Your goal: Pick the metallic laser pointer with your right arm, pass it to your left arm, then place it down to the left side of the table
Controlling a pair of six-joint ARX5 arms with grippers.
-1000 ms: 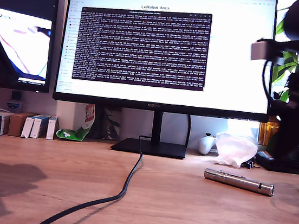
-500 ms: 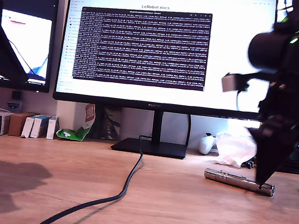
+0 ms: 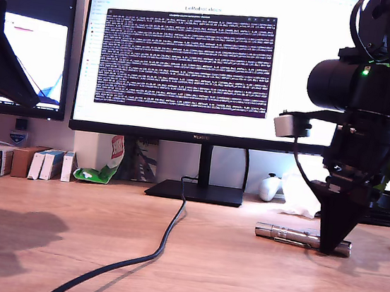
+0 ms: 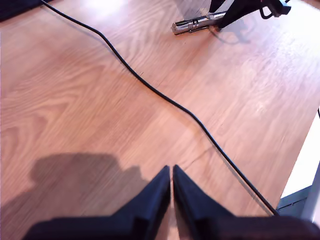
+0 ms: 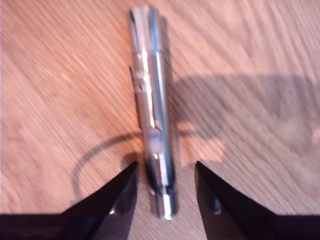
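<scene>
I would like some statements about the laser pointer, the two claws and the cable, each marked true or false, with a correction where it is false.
1. The laser pointer lies flat on the table. True.
2. My second claw is shut on it. False: the jaws stand open, one on each side of it.
3. My first claw is shut and empty. True.
4. The black cable crosses the pointer. False: it lies apart from it.

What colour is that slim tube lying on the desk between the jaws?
Shiny silver: the laser pointer shows best in the second wrist view.
</scene>
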